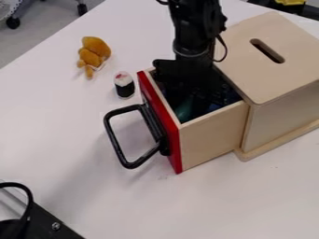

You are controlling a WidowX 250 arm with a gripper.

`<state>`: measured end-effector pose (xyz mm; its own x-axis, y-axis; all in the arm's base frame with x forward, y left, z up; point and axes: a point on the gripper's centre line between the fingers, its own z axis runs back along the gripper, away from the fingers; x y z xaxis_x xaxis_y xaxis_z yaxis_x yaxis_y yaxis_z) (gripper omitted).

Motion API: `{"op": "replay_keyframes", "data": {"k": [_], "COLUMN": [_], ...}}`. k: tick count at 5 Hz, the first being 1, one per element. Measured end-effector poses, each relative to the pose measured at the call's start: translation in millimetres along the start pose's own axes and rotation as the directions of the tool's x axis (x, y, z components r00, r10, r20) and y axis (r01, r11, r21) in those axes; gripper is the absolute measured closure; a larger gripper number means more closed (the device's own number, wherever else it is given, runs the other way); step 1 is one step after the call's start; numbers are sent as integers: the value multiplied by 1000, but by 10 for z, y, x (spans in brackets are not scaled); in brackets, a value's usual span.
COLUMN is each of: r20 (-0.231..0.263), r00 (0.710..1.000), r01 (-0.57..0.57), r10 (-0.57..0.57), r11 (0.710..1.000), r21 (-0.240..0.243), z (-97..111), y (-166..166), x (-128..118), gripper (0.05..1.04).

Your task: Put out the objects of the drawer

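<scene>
The black gripper (190, 88) hangs down inside the drawer, its lower part dark against the interior; whether it holds anything cannot be told. The wooden drawer (215, 133), with a red front (161, 122) and a black handle (118, 140), is pulled out of the wooden box (283, 114). Low in the drawer, near its front, lies a green object (183, 109), and a bit of blue (213, 107) shows to the right of it. On the table outside are a yellow-orange plush toy (92, 54) and a sushi-like toy (124, 85), white above and black below.
The box's flat lid (274, 32) with a slot rises right beside the arm. A black metal piece with a cable (46, 221) occupies the lower left corner. The white table (68, 140) has its edge running along the upper left, with floor beyond.
</scene>
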<state>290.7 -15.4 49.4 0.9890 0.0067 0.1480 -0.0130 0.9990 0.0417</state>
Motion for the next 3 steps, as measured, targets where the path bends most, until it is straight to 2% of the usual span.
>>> {"op": "replay_keyframes", "data": {"k": [1, 3], "r20": [15, 59], "r00": [1000, 997], "r01": [-6, -42], "r10": [6, 41], "r11": [1000, 999], "r21": [4, 23], "z": [116, 567], "y": [-2, 48], "x": [-3, 11], "gripper": [614, 619]}}
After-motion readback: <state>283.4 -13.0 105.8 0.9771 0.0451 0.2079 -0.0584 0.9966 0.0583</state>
